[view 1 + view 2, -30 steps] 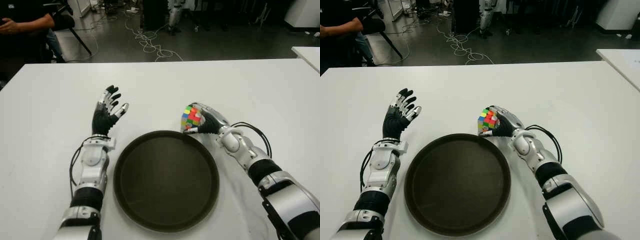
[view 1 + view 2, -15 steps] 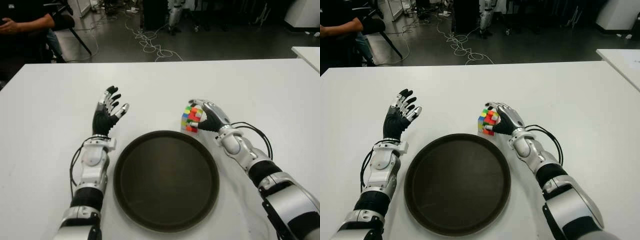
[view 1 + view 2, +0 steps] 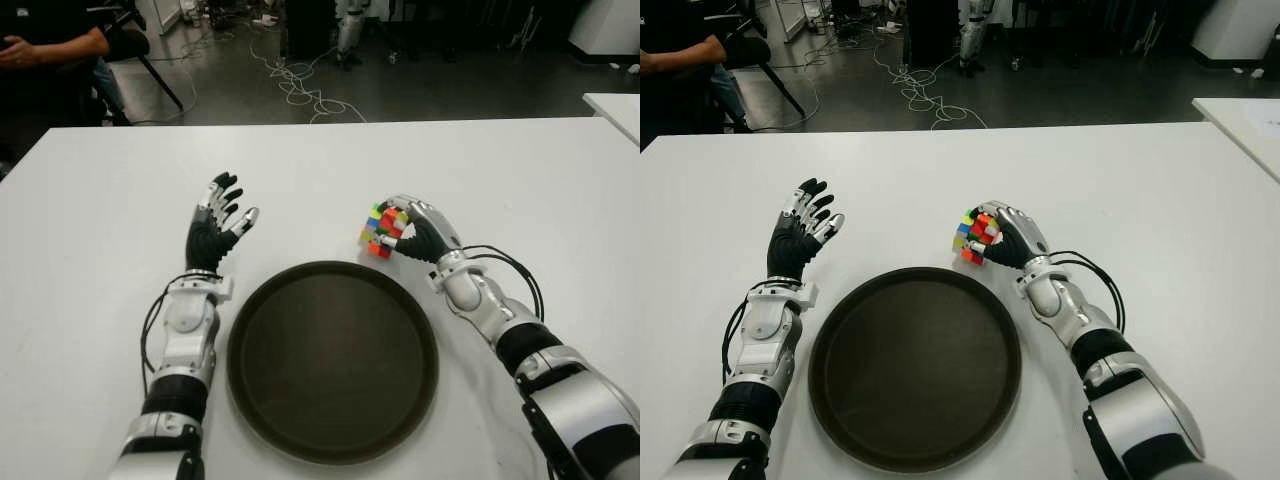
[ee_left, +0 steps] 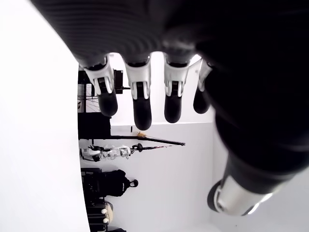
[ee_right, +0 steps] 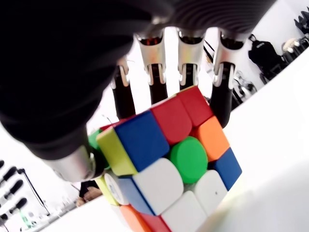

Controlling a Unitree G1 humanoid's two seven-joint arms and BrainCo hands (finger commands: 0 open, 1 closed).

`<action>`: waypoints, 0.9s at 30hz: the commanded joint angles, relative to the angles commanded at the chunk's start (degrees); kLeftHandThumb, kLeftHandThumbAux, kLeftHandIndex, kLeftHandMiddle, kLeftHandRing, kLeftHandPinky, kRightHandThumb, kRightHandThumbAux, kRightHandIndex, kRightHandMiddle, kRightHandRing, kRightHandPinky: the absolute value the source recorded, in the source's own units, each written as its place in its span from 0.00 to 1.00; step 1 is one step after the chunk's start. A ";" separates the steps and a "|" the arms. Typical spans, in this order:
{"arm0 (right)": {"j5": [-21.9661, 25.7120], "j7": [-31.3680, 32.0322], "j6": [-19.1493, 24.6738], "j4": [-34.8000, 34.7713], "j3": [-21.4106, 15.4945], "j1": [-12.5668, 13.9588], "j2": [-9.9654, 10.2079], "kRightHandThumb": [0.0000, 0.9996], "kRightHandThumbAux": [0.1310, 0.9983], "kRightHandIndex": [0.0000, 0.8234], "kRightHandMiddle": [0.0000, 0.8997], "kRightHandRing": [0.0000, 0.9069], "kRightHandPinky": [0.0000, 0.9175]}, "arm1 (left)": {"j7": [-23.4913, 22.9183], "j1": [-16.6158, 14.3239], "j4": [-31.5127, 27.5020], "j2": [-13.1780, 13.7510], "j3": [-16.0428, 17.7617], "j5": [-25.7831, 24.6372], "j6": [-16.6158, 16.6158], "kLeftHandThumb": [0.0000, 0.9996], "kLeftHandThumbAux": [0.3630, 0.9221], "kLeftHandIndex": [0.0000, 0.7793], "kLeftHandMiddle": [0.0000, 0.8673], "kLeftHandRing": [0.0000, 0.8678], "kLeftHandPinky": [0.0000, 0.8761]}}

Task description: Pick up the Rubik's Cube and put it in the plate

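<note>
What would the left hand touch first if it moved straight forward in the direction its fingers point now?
Probably nothing: the left hand, open and idle left of the plate, points away from the robot over bare table. The Rubik's Cube, held by the right hand, sits off that line.

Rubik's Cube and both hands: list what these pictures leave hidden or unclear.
- Rubik's Cube: in the eye views the right hand covers its far side; whether it touches the table is unclear.
- Cube in the right wrist view: upper faces hidden behind the fingers.
- Left hand, open beside the plate: its wrist view shows only fingers; it is clear of the table.
- Person at the far left: cut off by the frame edge.
</note>
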 joint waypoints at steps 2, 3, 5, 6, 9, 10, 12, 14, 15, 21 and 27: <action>-0.01 -0.02 -0.23 0.21 -0.16 -0.07 0.07 0.83 0.65 0.45 0.58 0.57 0.63 | -0.05 -0.02 0.07 0.00 -0.02 0.01 -0.09 0.05 0.73 0.09 0.17 0.14 0.12; -0.02 -0.01 -0.30 0.26 -0.23 -0.09 0.08 0.83 0.65 0.45 0.58 0.57 0.64 | -0.04 -0.01 0.04 -0.02 -0.03 0.02 -0.11 0.05 0.73 0.09 0.17 0.14 0.12; -0.07 -0.03 -0.40 0.35 -0.32 -0.13 0.09 0.83 0.65 0.45 0.58 0.58 0.64 | -0.04 0.02 -0.05 -0.04 -0.06 0.04 -0.12 0.05 0.73 0.09 0.16 0.14 0.12; -0.10 -0.05 -0.44 0.39 -0.36 -0.15 0.10 0.83 0.65 0.45 0.58 0.58 0.65 | -0.04 0.03 -0.09 -0.04 -0.07 0.05 -0.11 0.04 0.72 0.09 0.16 0.14 0.12; -0.22 -0.31 -0.56 0.49 -0.44 -0.19 0.10 0.83 0.65 0.45 0.58 0.59 0.65 | 0.06 0.07 -0.21 -0.01 -0.16 0.21 -0.11 0.03 0.71 0.09 0.16 0.14 0.12; -0.25 -0.41 -0.58 0.52 -0.45 -0.20 0.11 0.83 0.65 0.45 0.58 0.59 0.65 | 0.13 0.09 -0.23 0.00 -0.19 0.30 -0.14 0.03 0.71 0.09 0.16 0.14 0.13; -0.33 -0.72 -0.53 0.54 -0.46 -0.20 0.11 0.83 0.65 0.45 0.59 0.59 0.65 | 0.35 0.10 -0.31 0.02 -0.25 0.50 -0.02 0.03 0.70 0.09 0.16 0.15 0.13; -0.46 -1.18 -0.42 0.46 -0.45 -0.18 0.09 0.83 0.65 0.45 0.59 0.59 0.65 | 0.36 0.12 -0.43 0.05 -0.28 0.55 0.20 0.03 0.69 0.09 0.16 0.15 0.13; -0.49 -1.33 -0.44 0.41 -0.46 -0.17 0.07 0.83 0.65 0.45 0.59 0.59 0.65 | 0.32 0.14 -0.50 0.04 -0.28 0.52 0.26 0.03 0.69 0.09 0.16 0.15 0.13; -0.48 -1.73 -0.47 0.40 -0.41 -0.20 0.01 0.83 0.65 0.45 0.59 0.59 0.66 | 0.00 0.19 -0.59 0.04 -0.35 0.32 0.19 0.03 0.70 0.09 0.16 0.14 0.12; -0.65 -2.07 -0.14 0.49 -0.31 -0.28 -0.03 0.83 0.65 0.45 0.60 0.59 0.65 | -0.23 0.17 -0.43 0.15 -0.36 0.25 0.17 0.04 0.72 0.09 0.16 0.14 0.12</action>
